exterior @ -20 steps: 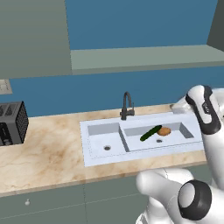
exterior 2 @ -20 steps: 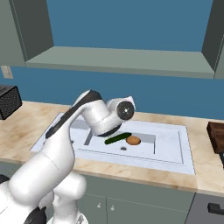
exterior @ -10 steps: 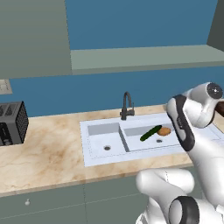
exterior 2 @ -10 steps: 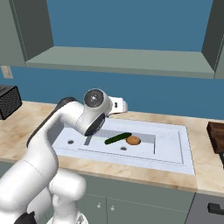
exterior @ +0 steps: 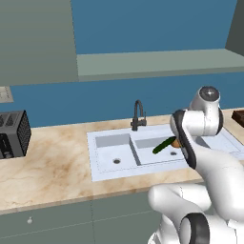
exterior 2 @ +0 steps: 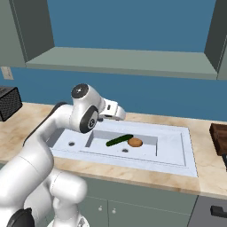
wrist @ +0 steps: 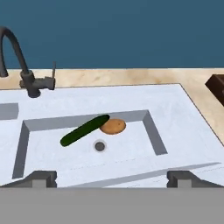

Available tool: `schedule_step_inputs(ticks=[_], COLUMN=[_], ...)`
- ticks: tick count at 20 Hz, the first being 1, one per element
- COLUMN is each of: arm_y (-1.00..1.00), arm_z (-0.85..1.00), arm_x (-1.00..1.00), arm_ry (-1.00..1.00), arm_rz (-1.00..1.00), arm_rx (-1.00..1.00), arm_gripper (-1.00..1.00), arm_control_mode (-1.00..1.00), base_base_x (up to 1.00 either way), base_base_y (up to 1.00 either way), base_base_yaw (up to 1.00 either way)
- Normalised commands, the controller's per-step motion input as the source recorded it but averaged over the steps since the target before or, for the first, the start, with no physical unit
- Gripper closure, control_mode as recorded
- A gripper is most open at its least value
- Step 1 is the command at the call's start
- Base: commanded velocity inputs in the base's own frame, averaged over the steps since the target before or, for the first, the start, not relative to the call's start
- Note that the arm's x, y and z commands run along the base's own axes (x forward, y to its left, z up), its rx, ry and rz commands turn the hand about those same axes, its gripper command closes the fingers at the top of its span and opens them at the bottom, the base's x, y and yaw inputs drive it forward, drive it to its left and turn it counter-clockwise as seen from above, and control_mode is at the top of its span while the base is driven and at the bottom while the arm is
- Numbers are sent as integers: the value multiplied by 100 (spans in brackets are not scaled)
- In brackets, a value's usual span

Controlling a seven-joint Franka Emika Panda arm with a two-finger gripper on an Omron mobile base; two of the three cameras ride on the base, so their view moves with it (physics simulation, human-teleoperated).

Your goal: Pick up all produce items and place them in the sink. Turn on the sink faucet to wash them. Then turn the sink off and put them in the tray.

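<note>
Sink [wrist: 183, 122] in pale grey-white, long dark green cucumber [wrist: 84, 130] touching small brown potato [wrist: 113, 126] in its larger basin, black gooseneck faucet [wrist: 22, 61] behind, gripper [wrist: 111, 178] spread wide and empty.

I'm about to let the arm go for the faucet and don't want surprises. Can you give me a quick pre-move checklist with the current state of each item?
1. Cucumber in the larger basin of the sink: ok.
2. Potato in the same basin, touching the cucumber's end, next to the drain: ok.
3. Gripper empty, jaws wide apart: ok.
4. Faucet within sight of the hand camera, nothing between it and the hand: ok.
5. Water running or off: cannot tell; no stream is visible.
6. Lever position: stands upright at the faucet's side; whether that means off, cannot tell.
</note>
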Motion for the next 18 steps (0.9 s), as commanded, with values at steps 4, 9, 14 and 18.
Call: schedule_step_inputs(ticks=[4, 9, 14, 18], arm_y=[-1, 0, 0, 1], arm_z=[-8, -12, -18, -20], arm_x=[0, 0, 0, 0], arm_ry=[6, 5, 0, 0], arm_rz=[-7, -7, -8, -10], arm_rx=[0, 1, 2, 3], arm_gripper=[-100, -100, -100, -100], arm_control_mode=[-100, -100, -100, -100], base_base_x=[0, 0, 0, 0], base_base_y=[0, 0, 0, 0], base_base_yaw=[0, 0, 0, 0])
